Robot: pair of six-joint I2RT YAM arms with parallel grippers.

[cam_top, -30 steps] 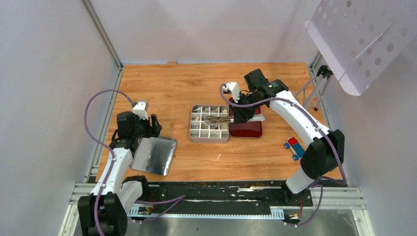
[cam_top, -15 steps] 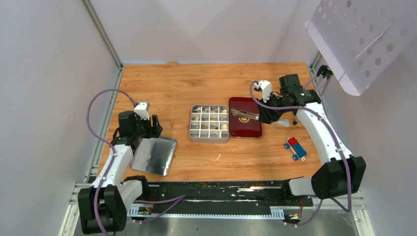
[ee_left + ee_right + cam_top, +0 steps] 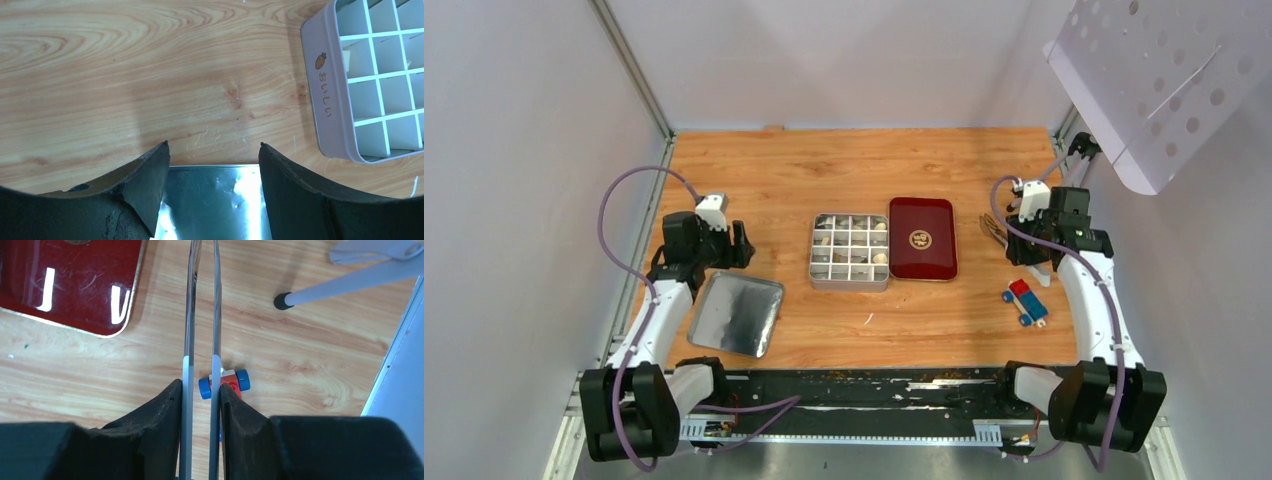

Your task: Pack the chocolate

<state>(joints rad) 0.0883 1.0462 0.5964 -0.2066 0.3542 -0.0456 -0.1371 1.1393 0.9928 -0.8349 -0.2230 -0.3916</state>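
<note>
The chocolate (image 3: 881, 257) lies as small cream and dark pieces in compartments of the divided tin (image 3: 849, 285) at the table's middle. In the left wrist view the tin's pale wall (image 3: 325, 95) and dividers show. My right gripper (image 3: 1027, 238) hangs near the right edge. It is shut on the long metal tongs (image 3: 201, 315), whose two blades run up between its fingers (image 3: 160, 410). The tongs' tips point toward the red lid and hold nothing I can see. My left gripper (image 3: 213, 147) stands open over the far edge of a silver lid (image 3: 215, 200).
A dark red lid (image 3: 922, 238) lies flat just right of the tin. A red-and-blue toy block (image 3: 1025, 300) sits below my right gripper. The silver lid (image 3: 736, 315) lies at front left. A tripod leg (image 3: 345, 287) and a perforated white panel (image 3: 1154, 70) stand at the right.
My right arm swung right with the tongs, from over the tin, across the red lid, to the right edge. The left arm shifted slightly.
</note>
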